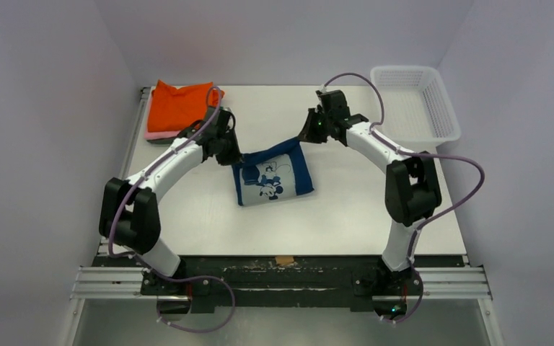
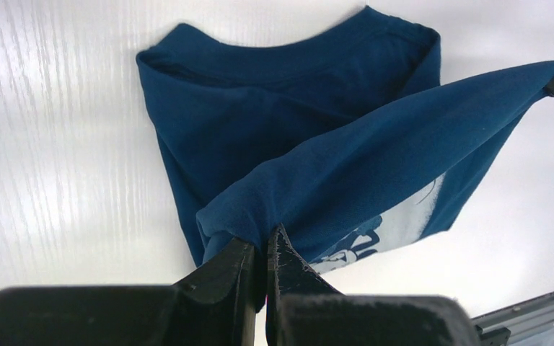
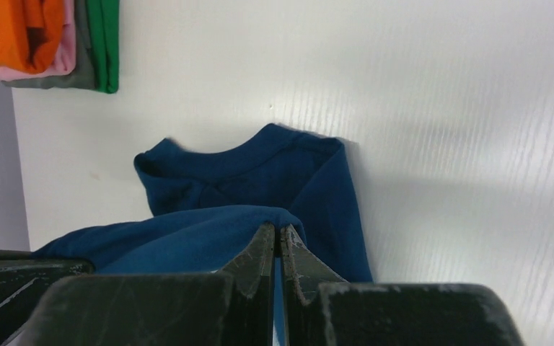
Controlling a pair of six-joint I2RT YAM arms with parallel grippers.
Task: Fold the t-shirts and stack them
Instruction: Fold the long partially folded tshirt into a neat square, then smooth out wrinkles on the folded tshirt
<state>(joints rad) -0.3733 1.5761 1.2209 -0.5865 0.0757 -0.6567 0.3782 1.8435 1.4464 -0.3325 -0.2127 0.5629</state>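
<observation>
A navy blue t-shirt (image 1: 274,176) with a white cartoon print lies partly folded at the table's middle. My left gripper (image 1: 232,155) is shut on its far left corner, and in the left wrist view (image 2: 263,245) the cloth (image 2: 346,173) is pinched between the fingers. My right gripper (image 1: 307,131) is shut on the far right corner, shown in the right wrist view (image 3: 278,234) gripping the cloth (image 3: 195,241). The held edge is lifted and stretched between both grippers. A folded stack with an orange shirt (image 1: 180,104) on top, pink and green below (image 3: 104,43), sits at the far left.
A white mesh basket (image 1: 415,101) stands at the far right corner of the table (image 1: 361,209). The arms' rail runs along the near edge.
</observation>
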